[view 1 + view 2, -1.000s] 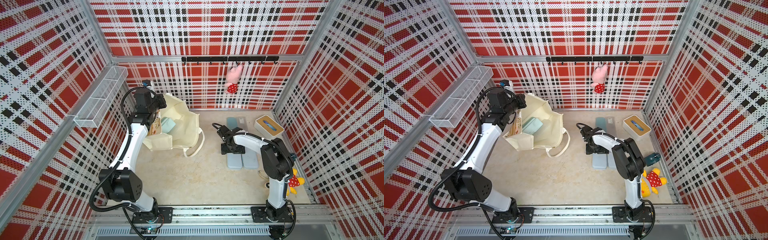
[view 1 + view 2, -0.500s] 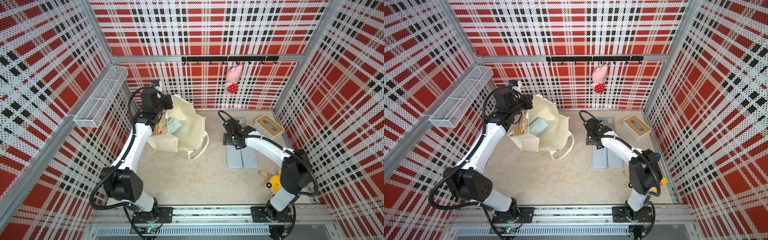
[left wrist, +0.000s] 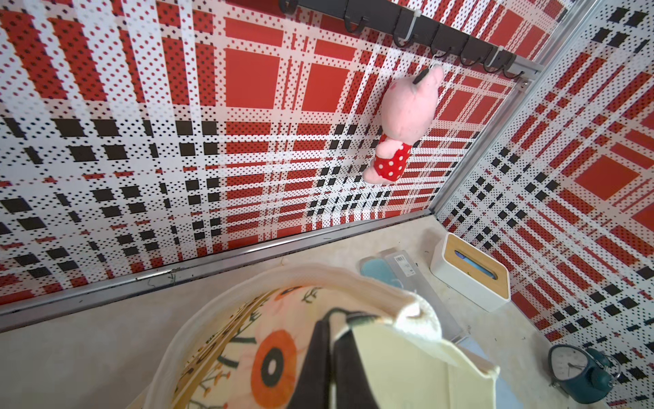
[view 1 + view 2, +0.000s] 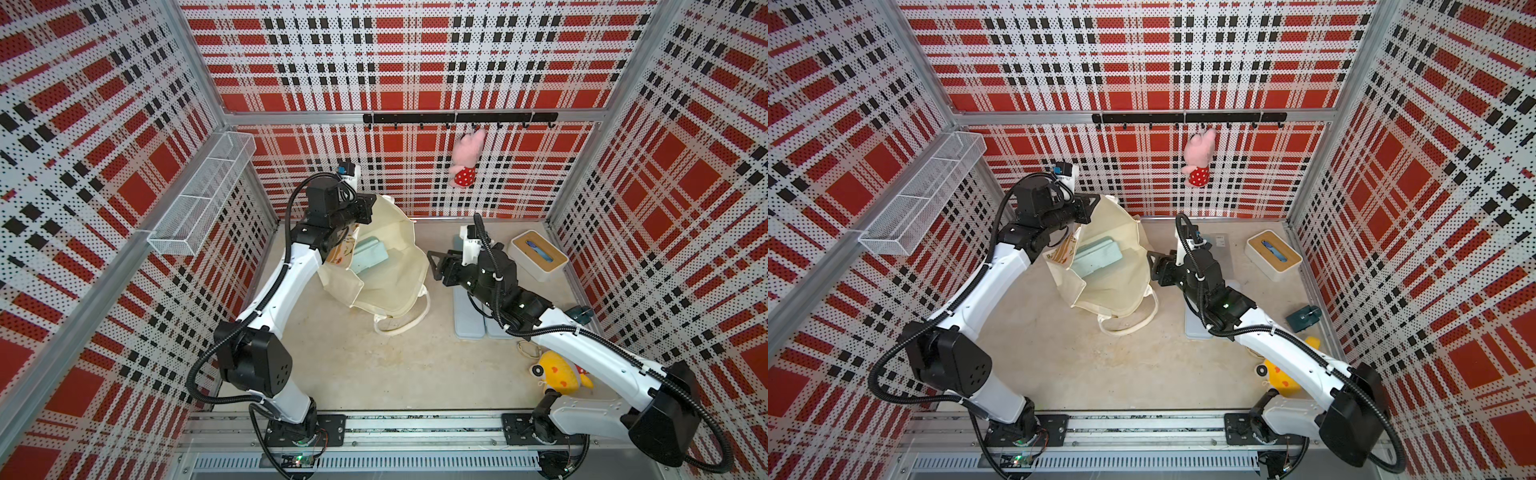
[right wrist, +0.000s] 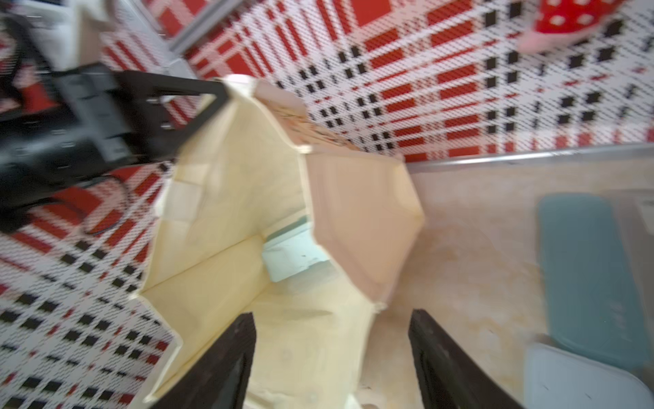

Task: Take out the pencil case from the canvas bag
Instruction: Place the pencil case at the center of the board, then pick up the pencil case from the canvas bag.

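The cream canvas bag (image 4: 390, 270) stands open at the back left in both top views, its botanical print (image 3: 272, 364) facing the left wrist camera. My left gripper (image 4: 369, 204) is shut on the bag's upper rim and holds it up; its dark fingers (image 3: 318, 357) pinch the cloth. A pale blue pencil case (image 4: 369, 258) lies inside the bag, also seen as the pencil case (image 5: 293, 260) in the right wrist view. My right gripper (image 4: 433, 266) is open at the bag's right edge, with nothing between its fingers (image 5: 226, 357) yet.
Flat blue-grey cases (image 4: 469, 322) lie on the floor under the right arm. A white box with wooden lid (image 4: 538, 255) stands back right. A teal alarm clock (image 4: 1304, 318) and yellow plush (image 4: 559, 372) are by the right wall. A pink plush (image 4: 467, 160) hangs from the hook rail.
The right arm has left the flat cases and swung left to the bag, its jaws narrowing. The left gripper has carried the bag's rim to the right, widening the mouth.
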Motion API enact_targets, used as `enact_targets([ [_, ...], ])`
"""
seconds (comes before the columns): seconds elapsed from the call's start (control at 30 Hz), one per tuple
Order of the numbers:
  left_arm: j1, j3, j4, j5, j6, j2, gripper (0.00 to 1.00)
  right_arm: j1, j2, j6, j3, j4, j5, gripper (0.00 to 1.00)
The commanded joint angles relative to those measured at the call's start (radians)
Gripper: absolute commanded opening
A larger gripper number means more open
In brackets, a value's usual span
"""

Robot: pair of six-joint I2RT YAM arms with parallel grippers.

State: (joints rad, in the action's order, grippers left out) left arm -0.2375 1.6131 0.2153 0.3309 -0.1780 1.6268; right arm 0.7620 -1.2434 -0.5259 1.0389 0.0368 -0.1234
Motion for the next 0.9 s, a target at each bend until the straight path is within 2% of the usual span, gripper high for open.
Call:
enact_targets([
  [0.0,-0.035,0.073,-0.149,0.038,0.015,-0.004,0.00,0.087,-0.036,0.141,0.096,0.095,0.055,0.69],
  [0.07,-0.038,0.082,-0.151,0.037,0.011,0.001,0.00,0.141,-0.097,0.192,0.159,0.042,0.040,0.65],
  [0.17,-0.043,0.090,-0.155,0.036,0.009,0.003,0.00,0.156,-0.196,0.199,0.210,-0.028,0.060,0.62],
  [0.37,-0.048,0.084,-0.156,0.043,0.011,-0.007,0.00,0.156,-0.351,0.157,0.232,-0.063,0.062,0.55],
  [0.57,-0.049,0.056,-0.173,0.057,0.009,-0.033,0.00,0.154,-0.487,0.065,0.296,-0.128,-0.028,0.47],
  [0.7,-0.046,0.037,-0.171,0.089,0.006,-0.057,0.00,0.143,-0.599,-0.020,0.377,-0.199,-0.066,0.46],
  [0.73,-0.046,0.029,-0.178,0.100,0.001,-0.064,0.00,0.134,-0.624,-0.077,0.386,-0.199,-0.055,0.47],
  [0.87,-0.055,-0.017,-0.214,0.136,-0.030,-0.100,0.00,0.089,-0.695,-0.200,0.406,-0.140,0.073,0.55],
])
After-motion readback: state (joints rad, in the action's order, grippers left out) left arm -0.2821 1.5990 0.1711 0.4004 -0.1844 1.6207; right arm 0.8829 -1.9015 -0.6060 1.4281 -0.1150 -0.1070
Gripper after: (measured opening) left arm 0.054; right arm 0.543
